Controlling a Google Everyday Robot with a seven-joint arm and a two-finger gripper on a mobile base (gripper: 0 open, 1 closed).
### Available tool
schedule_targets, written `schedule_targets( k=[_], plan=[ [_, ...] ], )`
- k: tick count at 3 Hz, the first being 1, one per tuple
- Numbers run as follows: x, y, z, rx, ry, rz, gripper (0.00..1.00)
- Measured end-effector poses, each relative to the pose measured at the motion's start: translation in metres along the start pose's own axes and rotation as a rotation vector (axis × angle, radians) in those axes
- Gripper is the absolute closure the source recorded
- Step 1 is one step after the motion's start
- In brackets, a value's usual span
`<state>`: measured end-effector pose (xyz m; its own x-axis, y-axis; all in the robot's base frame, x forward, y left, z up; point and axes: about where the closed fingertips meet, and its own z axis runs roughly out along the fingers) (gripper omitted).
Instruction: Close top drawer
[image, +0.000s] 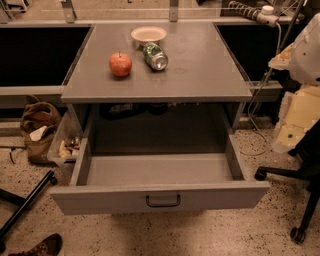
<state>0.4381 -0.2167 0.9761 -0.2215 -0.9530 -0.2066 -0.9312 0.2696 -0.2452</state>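
above open top drawer (100, 199) — apple (120, 64), can (155, 56), bowl (148, 34) on desktop (200, 65) — gripper not clearly made out, state untellable

Wide plain grey metal top drawer (100, 200); dark loop handle (163, 201). Round red apple (120, 64). Green metal can (155, 56). Cream robot part (300, 117), right edge.

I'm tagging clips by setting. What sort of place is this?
Probably an office or lab workspace: a grey metal cabinet with its top drawer pulled open, an office chair on castors, a power strip behind. The gripper can't be clearly made out.
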Motion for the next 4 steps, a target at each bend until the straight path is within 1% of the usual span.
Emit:
schedule_targets(
  k=[1,2,3,4],
  plan=[
    [0.000,0.000,0.000,0.000,0.000,0.000,0.00],
    [0.001,0.007,0.007,-0.017,-0.053,-0.005,0.00],
    [0.007,0.035,0.041,-0.079,-0.151,0.015,0.00],
    [0.022,0.077,0.097,-0.185,-0.235,0.059,0.00]
  ],
)
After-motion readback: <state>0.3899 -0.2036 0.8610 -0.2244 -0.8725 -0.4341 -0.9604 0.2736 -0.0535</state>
